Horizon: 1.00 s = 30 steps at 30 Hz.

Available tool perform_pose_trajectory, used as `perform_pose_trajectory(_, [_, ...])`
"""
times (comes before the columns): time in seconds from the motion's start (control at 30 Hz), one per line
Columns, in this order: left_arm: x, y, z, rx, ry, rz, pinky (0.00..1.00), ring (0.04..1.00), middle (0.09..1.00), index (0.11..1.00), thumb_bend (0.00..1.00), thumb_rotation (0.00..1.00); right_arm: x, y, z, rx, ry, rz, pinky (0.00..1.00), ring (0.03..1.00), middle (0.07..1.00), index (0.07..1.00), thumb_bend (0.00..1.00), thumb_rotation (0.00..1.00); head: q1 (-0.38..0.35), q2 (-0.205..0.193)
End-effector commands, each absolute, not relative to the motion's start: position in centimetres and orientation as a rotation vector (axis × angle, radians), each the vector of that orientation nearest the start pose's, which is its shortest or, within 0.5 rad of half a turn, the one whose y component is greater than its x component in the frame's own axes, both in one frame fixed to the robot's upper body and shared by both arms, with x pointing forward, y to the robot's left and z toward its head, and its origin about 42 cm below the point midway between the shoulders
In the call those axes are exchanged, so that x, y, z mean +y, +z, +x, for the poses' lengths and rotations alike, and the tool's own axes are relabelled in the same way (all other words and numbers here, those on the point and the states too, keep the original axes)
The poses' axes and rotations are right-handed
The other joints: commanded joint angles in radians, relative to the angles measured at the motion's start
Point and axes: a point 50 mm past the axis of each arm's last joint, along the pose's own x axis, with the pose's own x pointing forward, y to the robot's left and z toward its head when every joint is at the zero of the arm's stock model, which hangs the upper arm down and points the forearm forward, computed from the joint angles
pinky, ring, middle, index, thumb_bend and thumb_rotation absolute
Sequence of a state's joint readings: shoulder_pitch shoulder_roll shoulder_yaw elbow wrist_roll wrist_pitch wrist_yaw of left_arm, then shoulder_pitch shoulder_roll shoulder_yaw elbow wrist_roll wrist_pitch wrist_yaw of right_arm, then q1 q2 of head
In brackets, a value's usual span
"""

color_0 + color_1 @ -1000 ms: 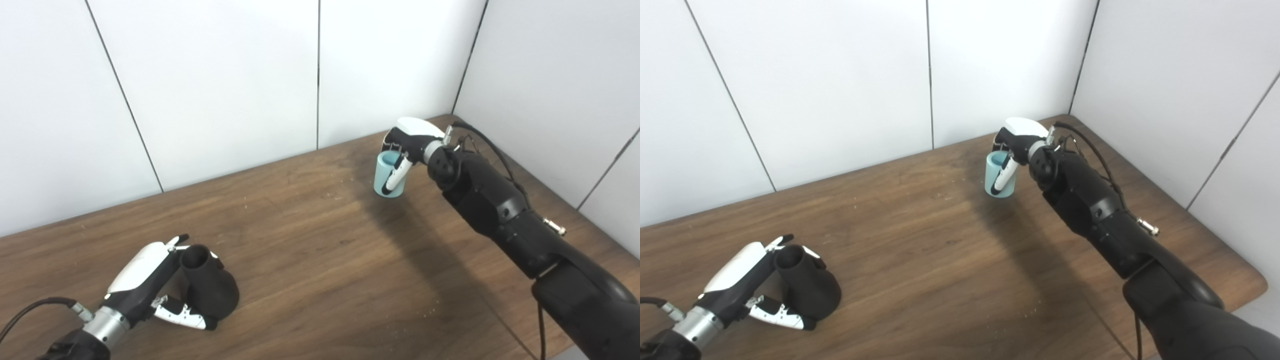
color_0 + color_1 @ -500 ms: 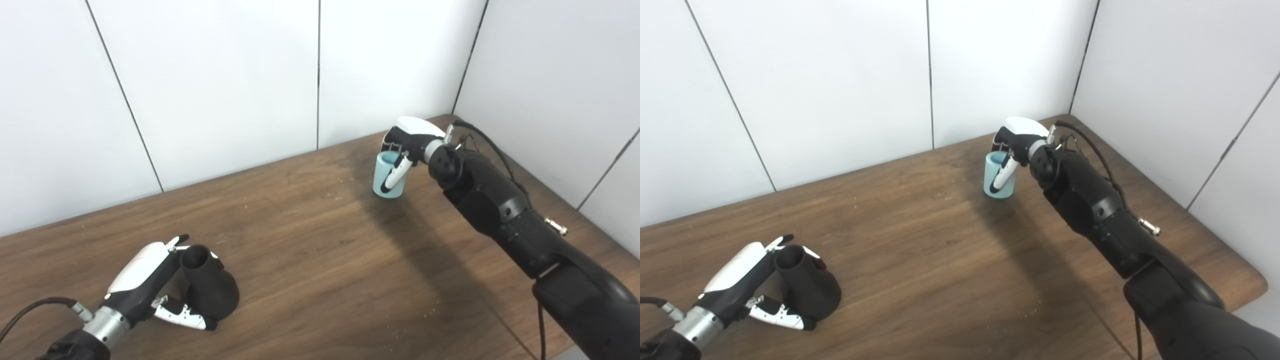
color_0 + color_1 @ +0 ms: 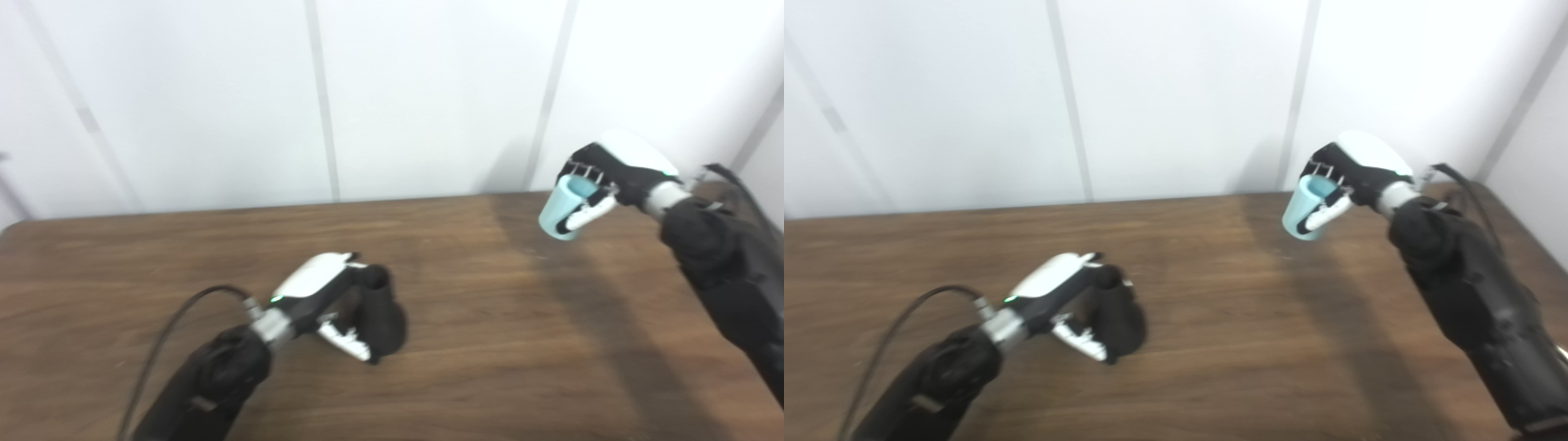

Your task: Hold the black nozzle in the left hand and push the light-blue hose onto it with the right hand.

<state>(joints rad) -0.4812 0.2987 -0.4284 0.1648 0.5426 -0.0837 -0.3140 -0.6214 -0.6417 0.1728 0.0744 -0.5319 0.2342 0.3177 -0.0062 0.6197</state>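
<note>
The left hand (image 3: 321, 293) was wrapped around the black nozzle (image 3: 381, 318), which sat on the brown bench (image 3: 490, 367) about halfway between its left and right edges, with its open end up. The right hand (image 3: 1350, 174) was closed tight on the blue hose (image 3: 1304, 213), a short tube tipped to one side. It was held up in the air near the back edge of the bench, toward the right corner, well apart from the nozzle.
</note>
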Motion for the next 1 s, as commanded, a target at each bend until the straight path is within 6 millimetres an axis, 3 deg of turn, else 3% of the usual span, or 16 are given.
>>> perform_pose_trajectory(0.0, [14.8,15.9,39.1,-0.214,-0.771,1.05,1.0,0.623,0.476,0.489,0.53,0.0,-32.6,36.5,44.1,-0.29,0.083,-1.219,0.35,0.462,0.475,0.465,0.5,0.0,0.019,0.002])
perform_pose_trajectory(0.23, [14.0,16.1,39.2,-0.199,-0.774,1.051,1.0,0.622,0.472,0.491,0.53,0.0,-28.2,40.0,42.7,-0.426,0.2,-1.21,0.37,0.471,0.475,0.464,0.5,0.0,0.054,0.016])
perform_pose_trajectory(0.5, [14.4,16.4,39.2,-0.195,-0.771,1.064,1.0,0.615,0.47,0.491,0.53,0.0,-23.1,43.6,41.5,-0.488,0.342,-1.238,0.36,0.443,0.484,0.484,0.5,0.0,0.016,0.019])
perform_pose_trajectory(0.97, [14.1,16.4,39.3,-0.208,-0.779,1.059,1.0,0.613,0.479,0.487,0.53,0.0,-17.0,44.9,41.0,-0.59,0.535,-1.345,0.36,0.47,0.479,0.46,0.5,0.0,-0.007,0.023])
